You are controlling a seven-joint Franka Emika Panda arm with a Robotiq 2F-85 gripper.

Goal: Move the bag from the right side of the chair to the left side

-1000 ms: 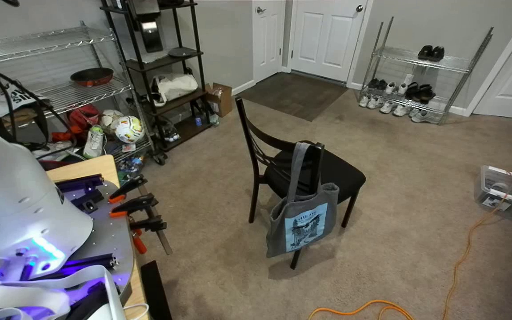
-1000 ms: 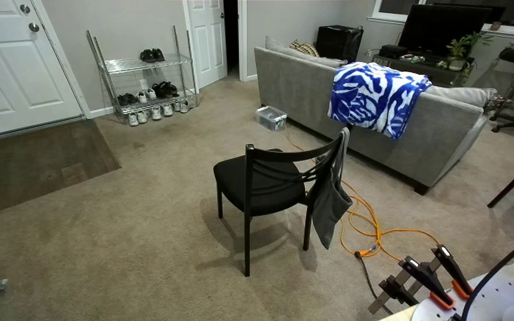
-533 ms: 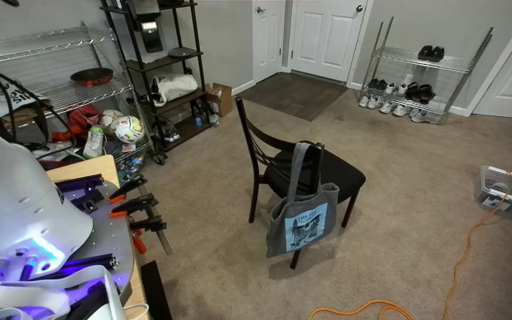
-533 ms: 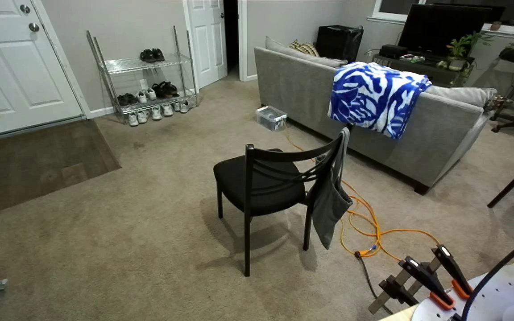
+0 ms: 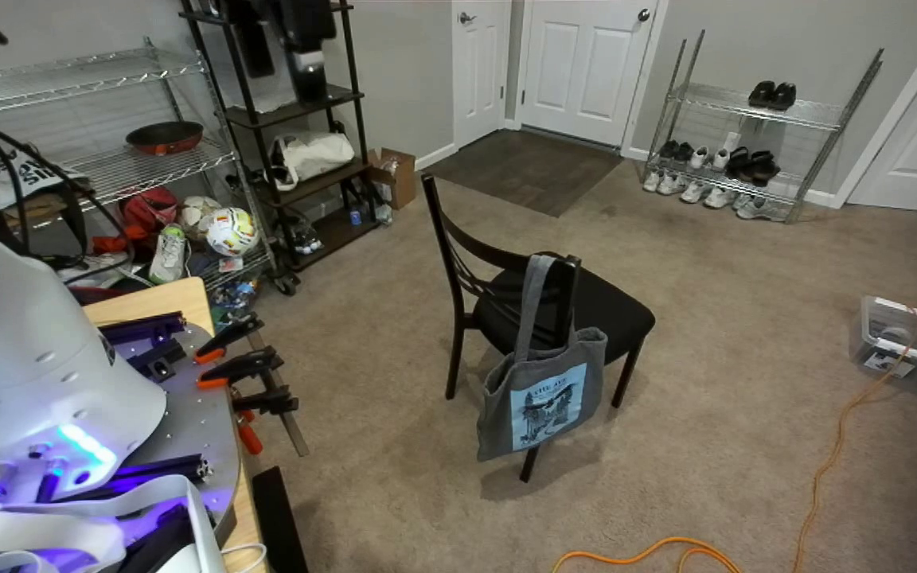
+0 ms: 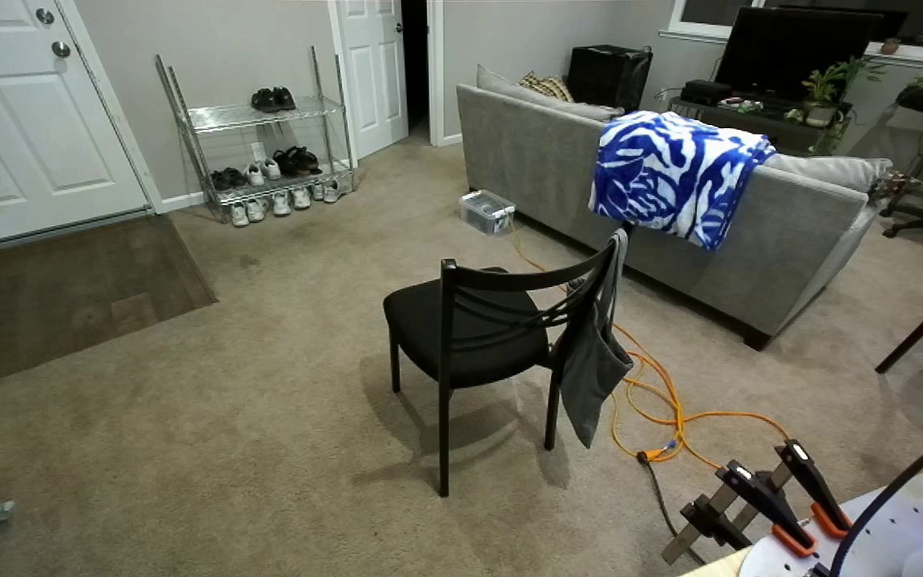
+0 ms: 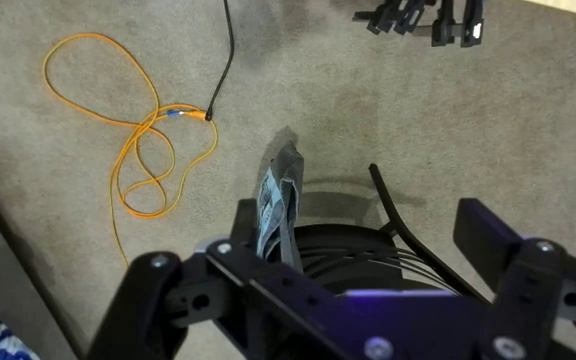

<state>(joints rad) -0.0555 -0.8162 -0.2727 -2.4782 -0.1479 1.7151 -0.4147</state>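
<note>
The pincer (image 7: 359, 219) has shifted, spread apart, holding nothing; below it, the bag (image 7: 279, 200) hangs on the right side of the chair (image 6: 493, 353): lifting and rehanging seemingly remain.

"THE", rest blurred, on the bag (image 5: 542, 394)
</note>
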